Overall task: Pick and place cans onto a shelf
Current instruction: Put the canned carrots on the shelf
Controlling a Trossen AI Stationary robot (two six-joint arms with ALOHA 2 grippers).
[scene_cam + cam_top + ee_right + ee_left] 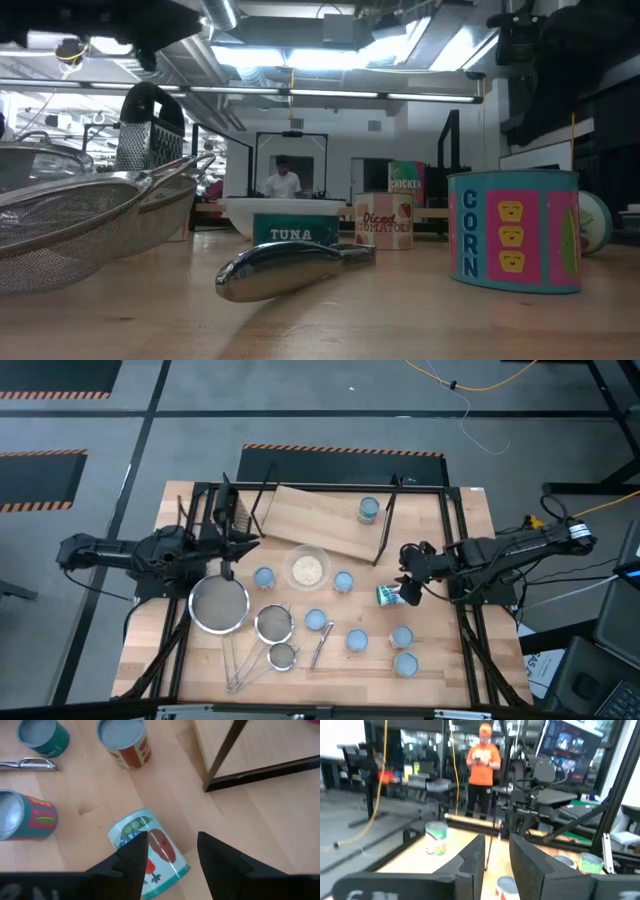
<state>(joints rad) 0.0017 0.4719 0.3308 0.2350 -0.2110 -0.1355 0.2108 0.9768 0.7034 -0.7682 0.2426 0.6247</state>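
One can (368, 510) stands on the light-wood shelf (320, 525) at the far middle; it also shows in the left wrist view (436, 837). Several cans stand upright on the table, among them three (264, 578), (343, 581), (316, 620). A green and white can (388, 595) lies on its side on the table, and it also shows in the right wrist view (150, 851). My right gripper (172, 857) is open just above this can. My left gripper (495, 865) is open and empty, high up near the shelf's left end. My right gripper comes at the lying can from above, slanting. One finger (131, 860) shows in front of the can's side (159, 845). I cannot tell whether it touches. The can rests on the table on its side.
Three steel strainers (218, 605), (273, 623), (284, 656) lie at the near left. A clear bowl of grains (307, 568) stands in front of the shelf. A metal utensil (322, 645) lies between the cans. The shelf's black legs (225, 755) are close to my right gripper. A person in orange (482, 765) stands beyond the table.
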